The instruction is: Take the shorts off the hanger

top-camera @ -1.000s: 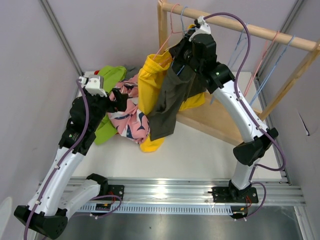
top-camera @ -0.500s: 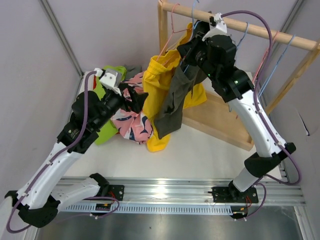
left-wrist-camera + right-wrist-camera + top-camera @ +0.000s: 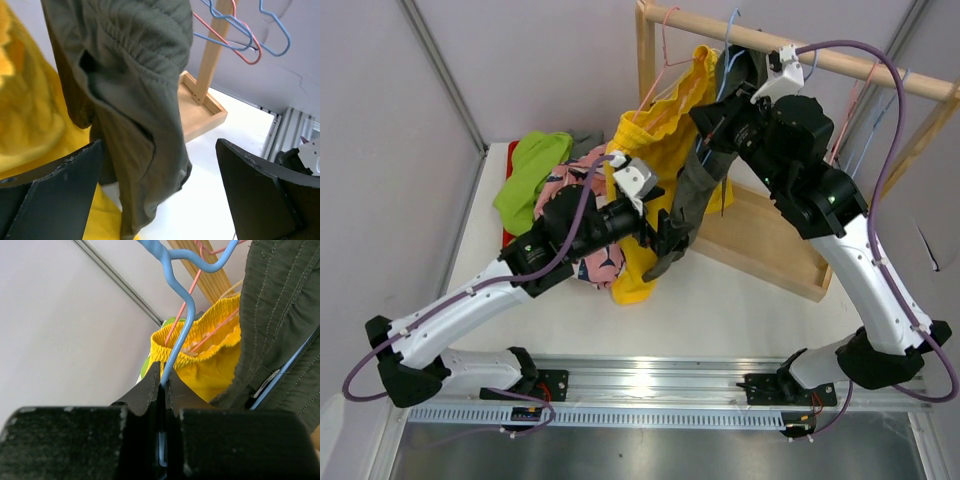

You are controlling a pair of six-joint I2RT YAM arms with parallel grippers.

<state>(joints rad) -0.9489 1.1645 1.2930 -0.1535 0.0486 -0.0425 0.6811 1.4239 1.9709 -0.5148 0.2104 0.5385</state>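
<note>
Between the clenched fingers of the right gripper (image 3: 162, 385): the wire of a blue hanger (image 3: 176, 332), pinched just under its hook, high by the wooden rail (image 3: 840, 62); beside it hang the dark olive shorts (image 3: 135, 90), apparently carried by that hanger, waistband bunched at the top, legs drooping free. Left gripper (image 3: 157, 150): jaws fully released, one finger on each side of the olive legs, not touching cloth. Yellow shorts (image 3: 655, 150): just behind the olive pair, elastic waist on a pink hanger (image 3: 186, 300). Pink floral shorts (image 3: 600, 262) and lime green shorts (image 3: 530, 165): off any hanger, heaped toward the far left corner of the table (image 3: 720, 310). Handling, as judged: light, limp, unbreakable cloth that folds and drags on wire; best gripped on a thick fold of leg or at the gathered waistband, then drawn downward. Spare hangers (image 3: 240, 40): pink and blue, bare, on the rail. Rack base (image 3: 770, 245): shallow wooden tray toward the table's far right. Surface white, matt; walls (image 3: 550, 60) plain pale lilac
</note>
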